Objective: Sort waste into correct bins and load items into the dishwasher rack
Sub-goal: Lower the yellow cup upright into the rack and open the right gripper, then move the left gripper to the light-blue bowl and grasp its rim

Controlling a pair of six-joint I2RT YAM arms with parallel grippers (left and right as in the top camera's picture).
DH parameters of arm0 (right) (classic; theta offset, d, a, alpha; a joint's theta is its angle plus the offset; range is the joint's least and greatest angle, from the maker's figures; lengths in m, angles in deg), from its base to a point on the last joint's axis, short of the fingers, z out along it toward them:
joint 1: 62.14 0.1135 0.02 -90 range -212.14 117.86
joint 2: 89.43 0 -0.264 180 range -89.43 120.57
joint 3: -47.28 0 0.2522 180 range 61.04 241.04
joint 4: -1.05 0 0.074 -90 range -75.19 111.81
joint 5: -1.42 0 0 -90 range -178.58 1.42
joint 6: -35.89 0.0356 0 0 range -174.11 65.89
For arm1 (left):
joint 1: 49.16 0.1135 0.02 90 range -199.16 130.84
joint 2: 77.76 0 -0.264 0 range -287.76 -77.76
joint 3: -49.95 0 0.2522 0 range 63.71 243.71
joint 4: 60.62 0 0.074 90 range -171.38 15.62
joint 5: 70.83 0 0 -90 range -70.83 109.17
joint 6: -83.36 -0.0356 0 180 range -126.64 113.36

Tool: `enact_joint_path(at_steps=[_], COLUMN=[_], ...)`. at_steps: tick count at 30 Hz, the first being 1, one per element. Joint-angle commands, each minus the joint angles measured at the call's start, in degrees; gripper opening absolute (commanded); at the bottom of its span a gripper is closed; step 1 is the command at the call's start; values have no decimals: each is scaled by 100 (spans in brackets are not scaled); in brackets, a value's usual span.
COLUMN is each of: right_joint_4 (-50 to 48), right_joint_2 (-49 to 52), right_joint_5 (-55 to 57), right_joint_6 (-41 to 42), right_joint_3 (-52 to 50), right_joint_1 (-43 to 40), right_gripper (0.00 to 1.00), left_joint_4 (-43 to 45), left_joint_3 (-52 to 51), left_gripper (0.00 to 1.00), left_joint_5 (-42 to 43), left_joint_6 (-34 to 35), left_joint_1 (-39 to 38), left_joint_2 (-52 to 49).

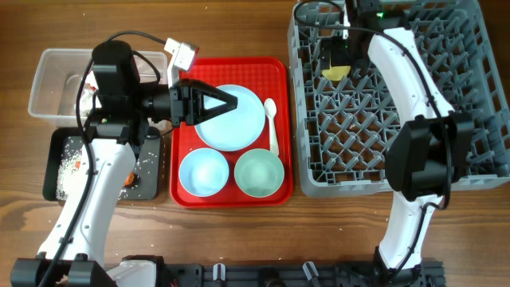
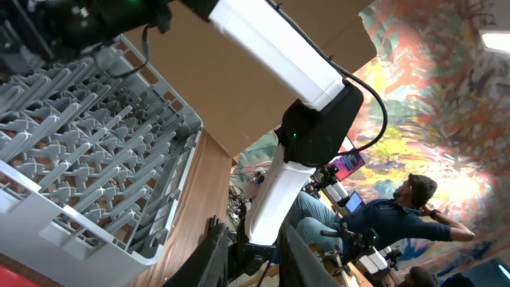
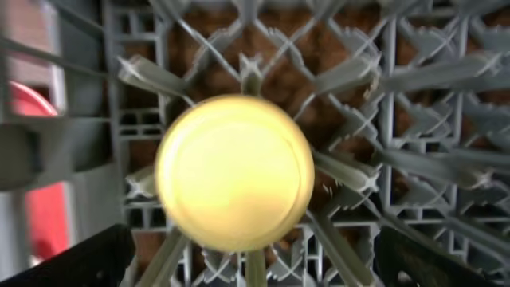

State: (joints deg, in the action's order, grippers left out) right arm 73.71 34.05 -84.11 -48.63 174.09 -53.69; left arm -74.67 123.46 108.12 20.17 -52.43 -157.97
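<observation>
Right gripper: wide open and holding nothing. One dark finger shows in each bottom corner of its wrist view.
Yellow cup: upside down on the pegs, with its round bottom facing up. It sits right under the right gripper, in the middle of the gap between the fingers. The fingers are apart from it.
Cup from above: in the upper left part of the dishwasher rack, just below the black right gripper.
Dishwasher rack: the big grey crate on the right side of the frame, on the wooden surface.
Left gripper: open a little, with nothing in it. From above it points to the right, over the left edge of the pale blue plate.
Pale blue plate: in the top half of the red tray, in the middle of the frame.
Light blue bowl: lower left on the red tray.
Pale green bowl: lower right on the red tray, just beside the blue bowl.
White spoon: on the red tray, just right of the plate.
Clear tub: upper left of the frame, partly hidden by the left arm.
Black tray: below the clear tub, with white rice grains in it.
</observation>
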Motion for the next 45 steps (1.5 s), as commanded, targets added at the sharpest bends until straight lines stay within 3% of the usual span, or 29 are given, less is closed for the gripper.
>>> enact_joint_path(at_steps=[1, 4, 7, 10, 13, 21, 24, 27, 40, 45], right_joint_4=[173, 494, 1202, 1773, 2227, 2435, 2065, 1746, 1532, 1526], right_joint_2=[-702, -1412, -2192, -2608, -2669, -2629, -2629, -2629, -2629, -2629], right_joint_5=[-579, -1082, -1366, -1615, -2081, -2369, -2369, -2369, -2367, -2367], right_joint_6=[-103, -234, -247, -249, -396, -614, -603, -527, -485, -487], right_joint_3=[354, 354, 352, 352, 350, -920, -1510, -1860, -1998, -1998], right_joint_1=[-7, -7, -7, -7, -4, 621, 1064, 1405, 1687, 1687], right_gripper=[100, 100, 100, 99, 95, 93, 92, 92, 92, 92], left_joint_4=[46, -358, -2114, -3567, -4426, -5746, -5984, -6011, -4597, -3930], left_joint_3=[26, 26, 26, 26, 26, 26, 20, -136, -1858, -2371], left_gripper=[22, 22, 21, 24, 28, 29, 42, 44, 42, 37], left_joint_5=[-498, -1980, -4942, -7123, -7980, -8542, -8561, -8564, -8476, -7938], left_joint_6=[-90, -92, -175, -595, -730, -710, -688, -632, -192, -192], left_joint_1=[17, 17, -33, -256, -407, -487, -483, -483, -485, -483], left_joint_2=[44, 251, 603, 756, 752, 739, 732, 728, 616, 581])
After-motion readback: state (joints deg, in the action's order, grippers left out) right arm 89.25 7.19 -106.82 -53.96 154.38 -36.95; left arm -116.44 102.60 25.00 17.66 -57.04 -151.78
